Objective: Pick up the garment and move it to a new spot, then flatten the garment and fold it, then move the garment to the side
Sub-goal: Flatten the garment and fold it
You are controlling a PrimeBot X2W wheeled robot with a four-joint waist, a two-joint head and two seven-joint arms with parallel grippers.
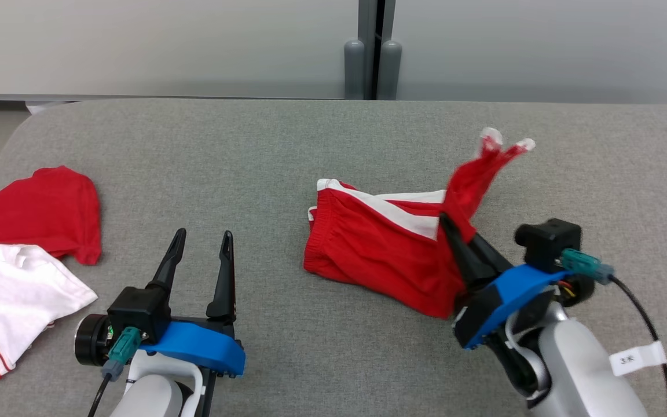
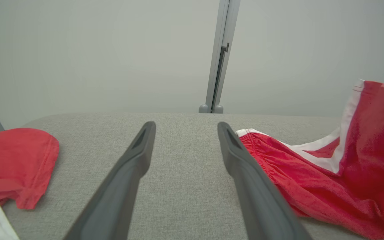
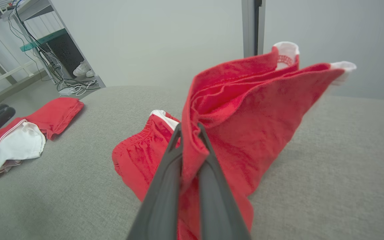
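Red fabric shorts with white side stripes (image 1: 368, 249) lie mid-right on the grey cloth-topped table (image 1: 287, 145), long axis left-right, right gripper (image 1: 445, 222) clamped on the raised leg end, waistband end nearest the spread-apart, empty left gripper (image 1: 203, 238).

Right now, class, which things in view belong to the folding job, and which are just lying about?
Job in hand:
red shorts, one end lifted
right gripper, shut on them
left gripper, open
grey table

Lying about:
red and white clothing at the table's left
shelving with cables beyond
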